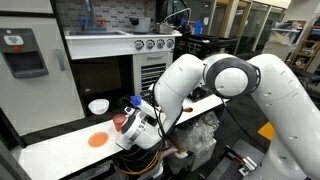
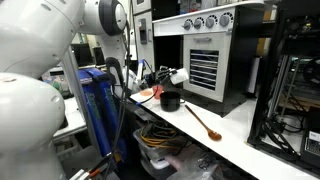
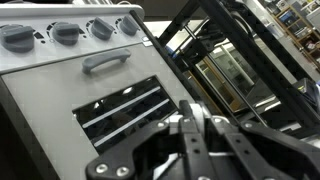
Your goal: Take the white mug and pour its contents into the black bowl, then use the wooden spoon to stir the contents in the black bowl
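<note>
In an exterior view my gripper hangs just above the black bowl and is shut on the white mug, which lies tipped on its side. The wooden spoon lies flat on the white table to the right of the bowl, apart from it. In the wrist view the gripper has its fingers close together, with a strip of the white mug between them. The bowl and spoon are out of the wrist view. In the other exterior view the gripper covers the bowl.
A grey toy oven with knobs and a handle stands right behind the work spot. A flat orange disc and a red cup sit on the white table, and a wider white bowl is beyond its back edge. Cables and clutter lie below the table edge.
</note>
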`<state>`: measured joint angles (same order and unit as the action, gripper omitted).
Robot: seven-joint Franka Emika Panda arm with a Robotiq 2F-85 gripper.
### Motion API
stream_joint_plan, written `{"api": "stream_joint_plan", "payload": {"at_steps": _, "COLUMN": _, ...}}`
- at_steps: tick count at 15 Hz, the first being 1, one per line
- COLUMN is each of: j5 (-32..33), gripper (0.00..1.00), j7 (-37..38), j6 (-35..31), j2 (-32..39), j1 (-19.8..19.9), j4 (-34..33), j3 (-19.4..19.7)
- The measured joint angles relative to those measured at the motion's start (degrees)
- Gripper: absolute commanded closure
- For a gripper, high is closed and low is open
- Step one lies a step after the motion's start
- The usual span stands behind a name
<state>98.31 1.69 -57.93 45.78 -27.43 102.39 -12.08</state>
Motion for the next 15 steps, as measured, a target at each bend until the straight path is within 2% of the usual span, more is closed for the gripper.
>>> {"api": "stream_joint_plan", "payload": {"at_steps": 15, "j5": 1.8, "gripper": 0.98, "j7": -2.0, "j6": 2.6, "j2": 0.0, "j1": -0.5, "j4": 1.9, "j3": -0.5}}
